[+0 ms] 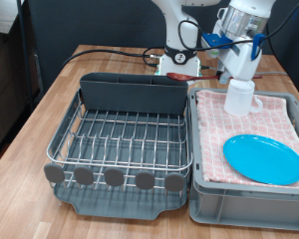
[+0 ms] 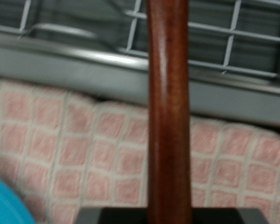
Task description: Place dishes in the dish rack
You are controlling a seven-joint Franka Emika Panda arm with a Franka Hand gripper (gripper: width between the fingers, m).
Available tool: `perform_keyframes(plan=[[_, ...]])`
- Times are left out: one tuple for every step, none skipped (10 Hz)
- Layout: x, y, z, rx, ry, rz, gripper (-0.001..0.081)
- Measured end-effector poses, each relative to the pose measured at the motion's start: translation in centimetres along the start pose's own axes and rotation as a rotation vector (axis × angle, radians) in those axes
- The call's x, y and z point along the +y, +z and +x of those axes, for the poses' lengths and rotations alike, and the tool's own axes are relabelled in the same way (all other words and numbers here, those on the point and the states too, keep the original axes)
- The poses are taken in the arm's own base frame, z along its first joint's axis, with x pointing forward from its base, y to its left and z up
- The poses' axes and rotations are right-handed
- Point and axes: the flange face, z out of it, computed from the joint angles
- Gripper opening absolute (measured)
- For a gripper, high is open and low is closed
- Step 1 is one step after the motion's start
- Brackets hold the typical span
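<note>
My gripper (image 1: 239,74) hangs over the far end of the grey bin, just above the white mug (image 1: 239,97), which stands upside down on the pink checked cloth. The wooden spoon (image 2: 168,112) fills the middle of the wrist view, very close and blurred. One end of it sits in the dark gripper part at the frame's edge, so it is held. The light-blue plate (image 1: 264,159) lies flat on the cloth, nearer the exterior view's bottom; only its corner (image 2: 5,207) shows at the wrist. The dish rack (image 1: 120,139) stands to the exterior view's left, with nothing on its wires.
The grey bin (image 1: 204,189) stands right beside the rack, and its wall (image 2: 103,70) lies between cloth and wires. A tall grey caddy (image 1: 130,92) closes the rack's far side. The robot base and cables (image 1: 179,60) sit behind it. The wooden table's edge runs along the exterior view's left.
</note>
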Motion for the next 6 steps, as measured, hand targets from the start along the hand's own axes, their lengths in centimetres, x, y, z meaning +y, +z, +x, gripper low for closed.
perform_keyframes(plan=[[-0.3,0.1,1.4,0.012,0.038,-0.021,0.0091],[-0.5,0.3,2.8,0.010,0.074,-0.039,0.0091],[-0.7,0.6,4.2,0.006,0.108,-0.059,0.0091],[-0.7,1.0,5.5,0.005,0.134,-0.075,0.0091],[-0.7,1.4,6.9,0.004,0.154,-0.086,0.0091],[-0.6,1.9,8.1,0.001,0.166,-0.096,0.0091]])
